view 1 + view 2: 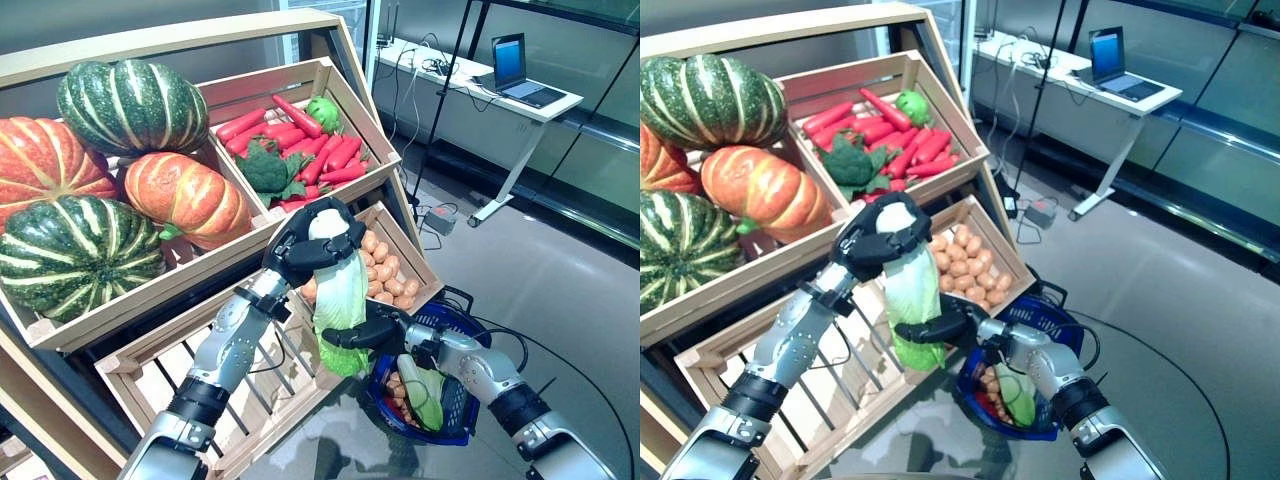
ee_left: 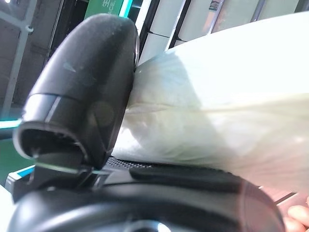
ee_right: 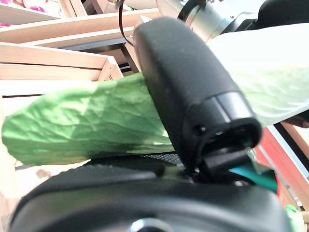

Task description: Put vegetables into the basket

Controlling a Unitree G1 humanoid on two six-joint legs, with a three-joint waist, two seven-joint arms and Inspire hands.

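A long cabbage [image 1: 340, 290] with a white stem end and green leaves hangs upright in front of the wooden stand, just left of the blue basket [image 1: 458, 312] on the floor. My left hand [image 1: 300, 250] is curled round its white top; its thumb [image 2: 82, 87] presses the pale stem [image 2: 217, 111]. My right hand [image 1: 375, 330] is closing round the lower green part, its thumb [image 3: 193, 96] across the leaf [image 3: 72, 121]. A green and white leafy vegetable [image 1: 420, 390] and small brown round ones [image 1: 395, 385] lie in the basket.
The wooden stand's lower slatted crate [image 1: 200, 370] stands under my left arm. A crate of small brown round vegetables [image 1: 385, 265] is right behind the cabbage. A white desk with a laptop [image 1: 510, 85] stands at the back right, across open grey floor [image 1: 560, 290].
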